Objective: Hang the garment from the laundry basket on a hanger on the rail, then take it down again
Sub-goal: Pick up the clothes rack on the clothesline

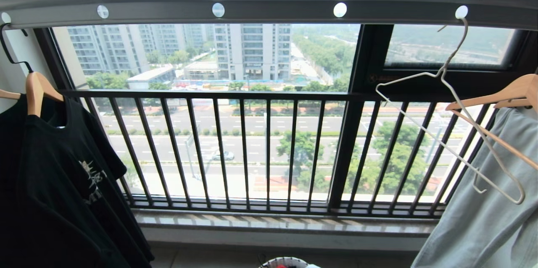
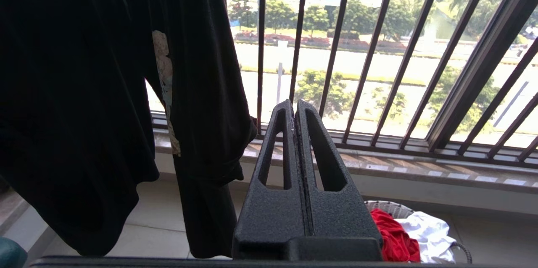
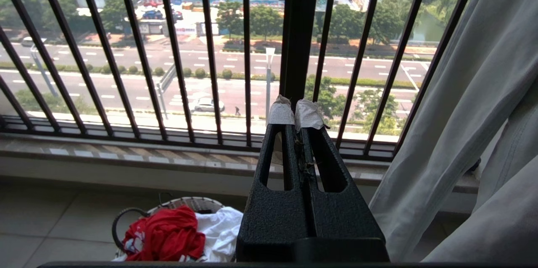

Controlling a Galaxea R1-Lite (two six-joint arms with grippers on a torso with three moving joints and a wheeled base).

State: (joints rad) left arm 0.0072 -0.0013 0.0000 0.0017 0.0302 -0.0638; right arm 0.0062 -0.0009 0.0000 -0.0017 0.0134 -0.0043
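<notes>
From my head, the wire hanger (image 1: pixel 452 133) hung empty on the rail (image 1: pixel 269 3). My left gripper (image 2: pixel 294 110) was pressed shut, the red T-shirt (image 2: pixel 393 236) lying below it in the basket (image 2: pixel 388 207). My right gripper (image 3: pixel 295 112), also shut, held nothing above that basket.

A tall window (image 1: pixel 252 49) fills the far side, its dark frame post (image 1: pixel 357 112) rising at about one o'clock. Across its lower half runs a dark barred railing (image 1: pixel 210 150) above a pale stone sill (image 1: pixel 277 224). Bright daylight comes through. Outside stand high apartment blocks (image 1: pixel 252 45) at twelve o'clock, with a wide road (image 1: pixel 235 142) and green trees (image 1: pixel 302 150) lower down. The floor (image 3: pixel 50 222) at six o'clock is laid with light tiles.
</notes>
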